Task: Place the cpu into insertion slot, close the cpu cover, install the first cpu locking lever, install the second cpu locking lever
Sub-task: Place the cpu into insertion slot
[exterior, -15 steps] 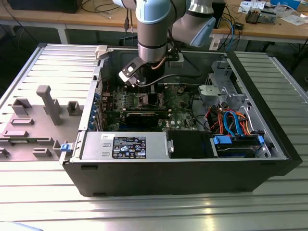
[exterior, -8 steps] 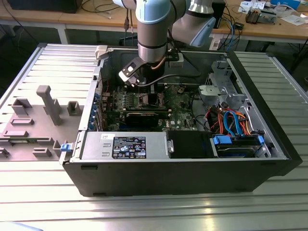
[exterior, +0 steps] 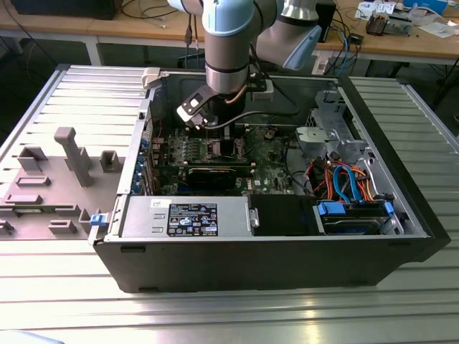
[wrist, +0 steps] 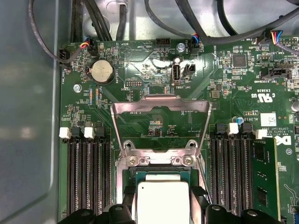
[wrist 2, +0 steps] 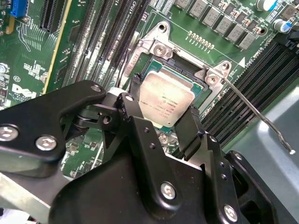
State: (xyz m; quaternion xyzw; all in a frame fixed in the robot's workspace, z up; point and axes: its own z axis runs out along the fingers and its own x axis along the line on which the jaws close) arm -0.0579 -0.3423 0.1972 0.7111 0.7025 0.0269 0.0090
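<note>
The arm (exterior: 228, 43) reaches down into the open computer case (exterior: 265, 251), which lies on its side on the ribbed metal worktop (exterior: 43, 308), so the green circuit board (wrist: 154, 70) faces up and can be reached from above. The arm stands in the upper middle of the exterior view.

In the second wrist view the gripper (wrist 2: 163, 105) has its black fingers (wrist 2: 194, 123) clenched on two opposite edges of the cpu (wrist 2: 166, 98). This leaves the silvery top and the underside untouched. The cpu lies flat and square inside the insertion slot (wrist 2: 180, 70), either seated or just above the contacts; I cannot tell which.

In the first wrist view the cpu cover (wrist: 161, 99) stands swung open beyond the slot. A thin locking lever (wrist 2: 254, 114) sticks out free to one side, so the way down stays open. Long memory slots (wrist: 86, 172) flank the socket.

There is faint engraved text on the cpu top and white lettering across the board. A black printed label sits on the grey power supply box (exterior: 186, 217) at the lower left of the case
</note>
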